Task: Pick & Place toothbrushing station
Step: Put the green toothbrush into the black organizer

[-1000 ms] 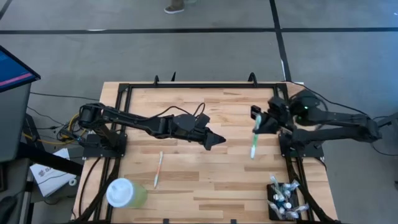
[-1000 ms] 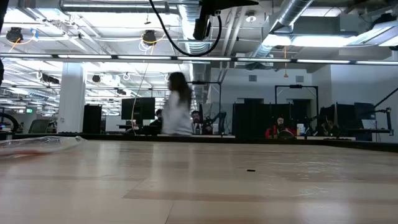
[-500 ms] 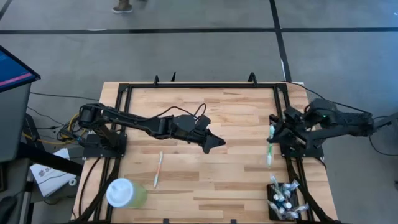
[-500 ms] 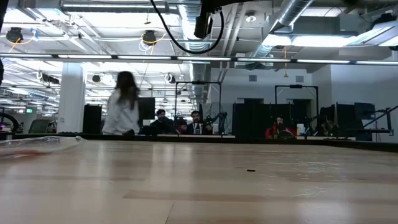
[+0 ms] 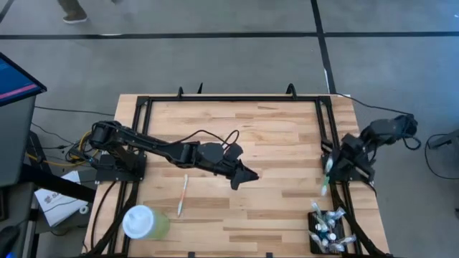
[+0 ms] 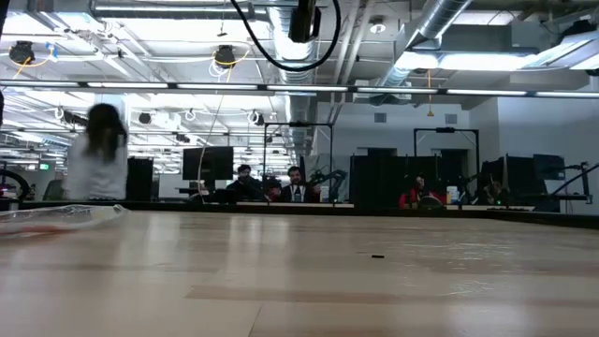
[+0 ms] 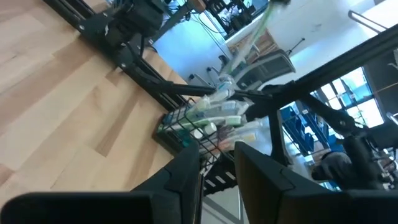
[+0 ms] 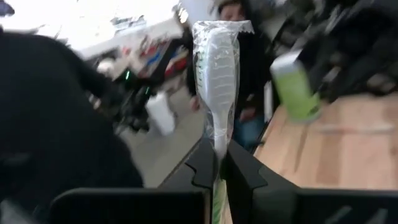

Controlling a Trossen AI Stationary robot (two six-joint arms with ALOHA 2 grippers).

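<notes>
Wooden table [image 5: 272, 136] | right claw [image 5: 327, 172] pinching toothbrush [image 5: 325, 180]; high up, behind toothbrushing station [image 5: 326, 231]

- The right gripper [image 5: 328, 166], clamped on a wrapped toothbrush [image 5: 326, 177], has swung from over the table's right half out to its right edge, nearer the toothbrushing station [image 5: 328, 231] at the near right corner
- The left gripper [image 5: 247, 176] has shifted slightly toward the near edge
- A person [image 6: 96, 161], blurred and probably walking, has crossed leftward in the room behind
</notes>
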